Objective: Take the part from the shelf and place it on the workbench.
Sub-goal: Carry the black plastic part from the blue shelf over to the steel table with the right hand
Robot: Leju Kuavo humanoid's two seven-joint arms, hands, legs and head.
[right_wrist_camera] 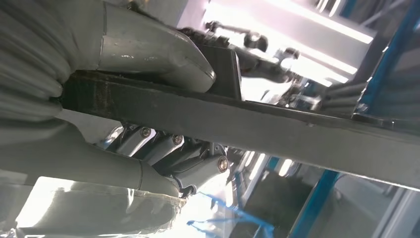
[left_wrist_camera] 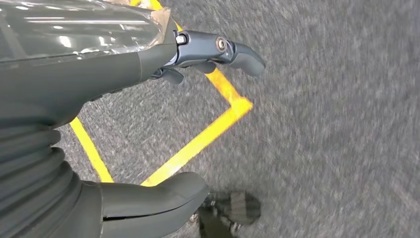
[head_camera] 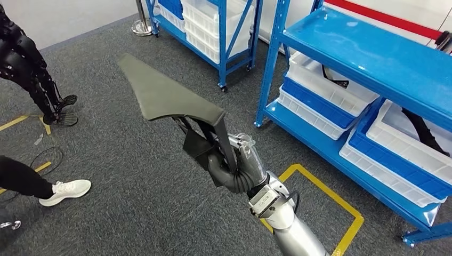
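Right hand [head_camera: 234, 168]: gripping dark wedge-shaped part [head_camera: 165, 96], which is pointing toward 11 o'clock. Left hand [left_wrist_camera: 148, 124]: hanging open, holding nothing. Carrying: grip should be staying firm and the part level until the workbench is reached.

You're right behind the right hand [right_wrist_camera: 148, 114] here: thumb [right_wrist_camera: 163, 54] on one side of the dark part [right_wrist_camera: 277, 129], darker fingers [right_wrist_camera: 173, 153] wrapped on the other, a firm grip. The part runs as a long flat bar across your view. Blue shelf posts [right_wrist_camera: 312, 208] sit blurred beyond, with bright glare behind.
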